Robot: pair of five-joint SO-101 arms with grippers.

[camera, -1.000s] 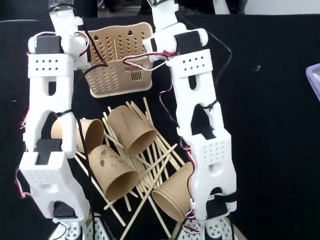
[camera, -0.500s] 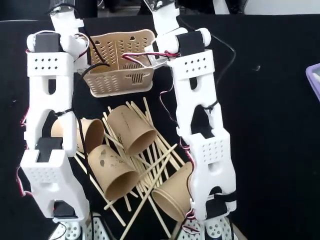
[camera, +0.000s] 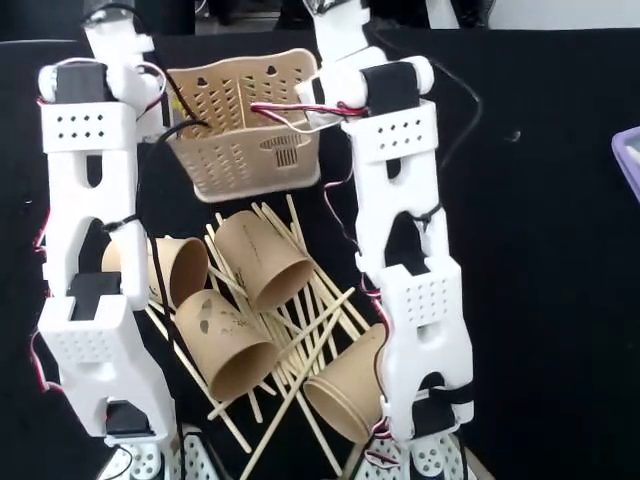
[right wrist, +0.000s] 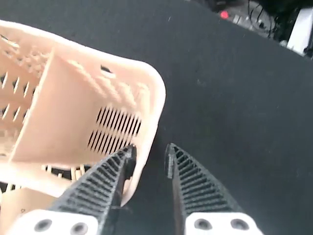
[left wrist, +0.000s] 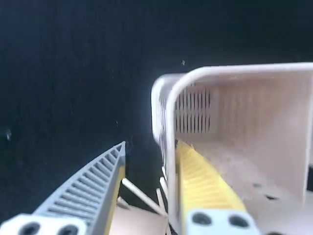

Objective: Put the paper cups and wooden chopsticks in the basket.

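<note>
Basket (camera: 240,160) sits upper centre of the high view, tilted, between both arms. Left end effector (left wrist: 150,147) is partly open: its yellow finger lies inside the basket wall and its grey finger outside, apart from it. Right end effector (right wrist: 149,149) is narrowly parted at the basket's corner, with dark desk (camera: 540,250) visible in the gap. Four paper cups (camera: 262,258) lie on their sides among scattered wooden chopsticks (camera: 300,330), lower centre, outside the basket.
</note>
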